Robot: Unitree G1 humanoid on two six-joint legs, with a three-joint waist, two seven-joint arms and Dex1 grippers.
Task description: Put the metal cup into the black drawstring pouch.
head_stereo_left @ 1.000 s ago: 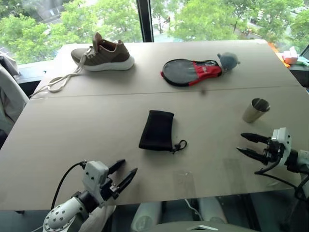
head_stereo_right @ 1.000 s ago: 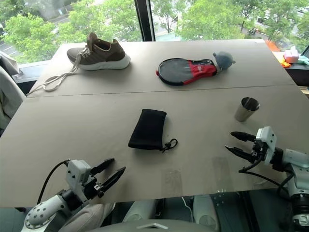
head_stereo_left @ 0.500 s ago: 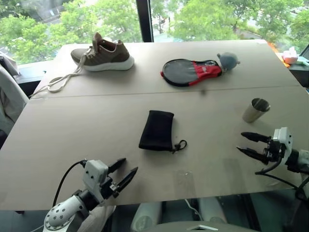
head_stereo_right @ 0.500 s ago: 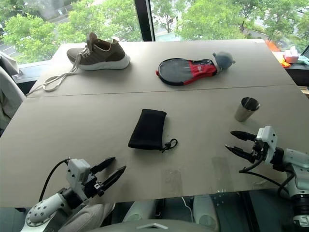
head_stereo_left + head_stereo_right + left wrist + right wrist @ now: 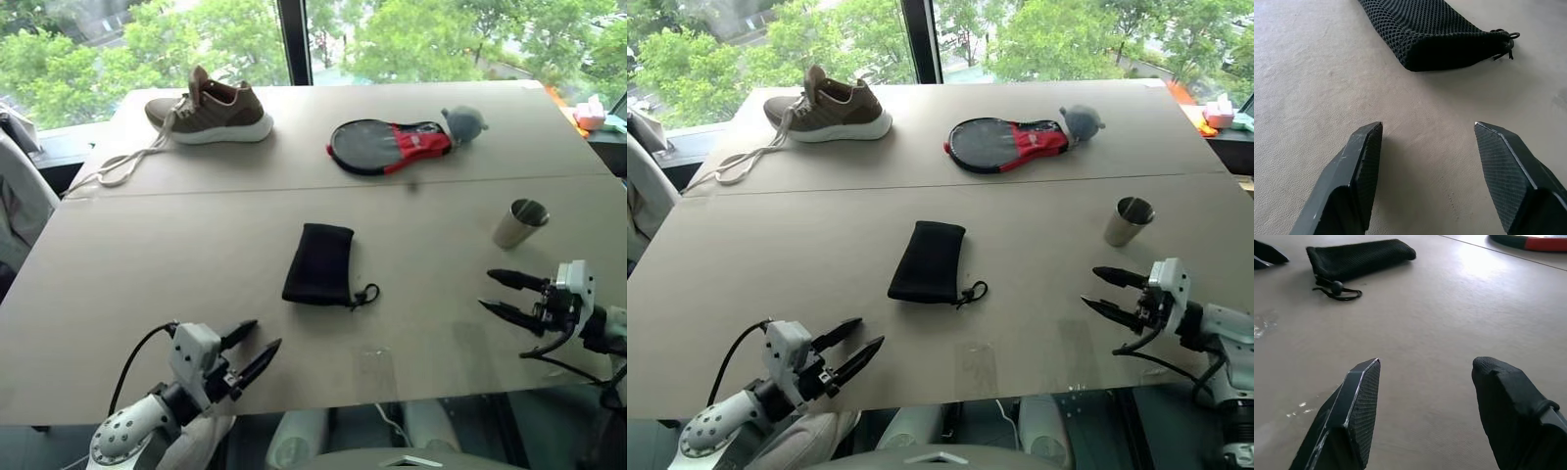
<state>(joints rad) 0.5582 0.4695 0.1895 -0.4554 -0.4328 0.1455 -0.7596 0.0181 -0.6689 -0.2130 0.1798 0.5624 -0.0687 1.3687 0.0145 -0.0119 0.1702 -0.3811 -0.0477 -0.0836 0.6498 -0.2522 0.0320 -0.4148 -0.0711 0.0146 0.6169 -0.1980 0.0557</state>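
Metal cup (image 5: 519, 223) stands upright on the tabletop (image 5: 176, 255) at the robot's right, well apart from the black drawstring pouch (image 5: 318, 264), which lies flat mid-table, cord end toward the robot. Right gripper (image 5: 502, 294) hovers near the cup on the robot's side, fingers spread wide, empty. Left gripper (image 5: 252, 350) sits at the near edge, fingers open too, holding nothing. Shoe (image 5: 208, 108) and red-and-black paddle cover (image 5: 387, 145) lie at the far side.
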